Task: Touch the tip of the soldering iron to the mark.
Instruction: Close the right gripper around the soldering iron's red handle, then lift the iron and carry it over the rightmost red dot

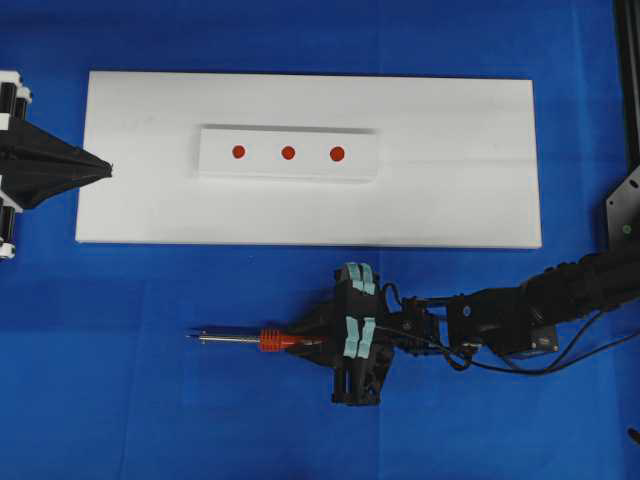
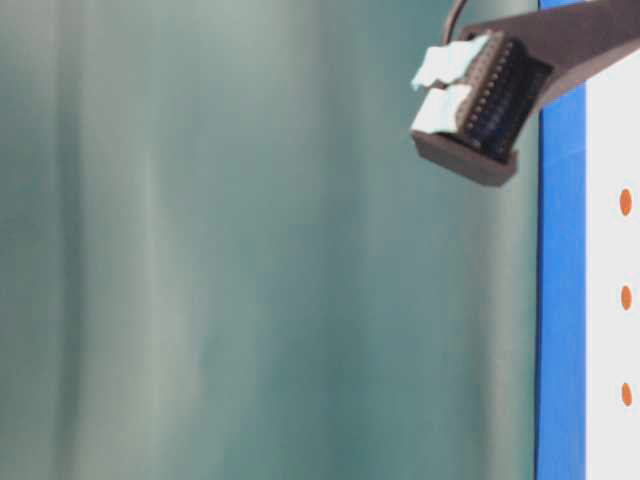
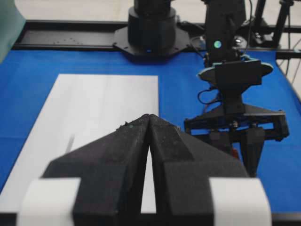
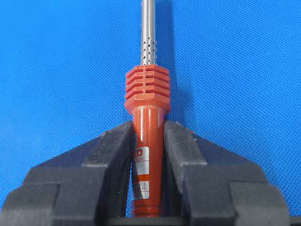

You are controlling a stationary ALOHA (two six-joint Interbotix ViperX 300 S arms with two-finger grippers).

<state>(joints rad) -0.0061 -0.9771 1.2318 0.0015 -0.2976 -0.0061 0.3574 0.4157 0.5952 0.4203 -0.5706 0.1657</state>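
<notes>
The soldering iron (image 1: 262, 340) lies level over the blue mat in front of the white board, its tip (image 1: 190, 335) pointing left. My right gripper (image 1: 318, 341) is shut on its orange-red handle behind the ribbed collar; in the right wrist view the jaws (image 4: 147, 125) press both sides of the handle (image 4: 147, 141), and the tip is out of frame. The mark (image 1: 288, 153) is the middle red dot on the white strip (image 1: 262, 166), well beyond the tip. It also shows in the table-level view (image 2: 626, 297). My left gripper (image 1: 108, 168) is shut and empty at the board's left edge.
The strip sits on a large white board (image 1: 450, 190) on the blue mat (image 1: 120, 380). Two outer red dots (image 1: 238, 152) (image 1: 337, 154) flank the mark. The iron's black cord (image 1: 560, 362) runs back along the right arm. The left wrist view shows the right arm (image 3: 235, 108) beside the board (image 3: 103, 103).
</notes>
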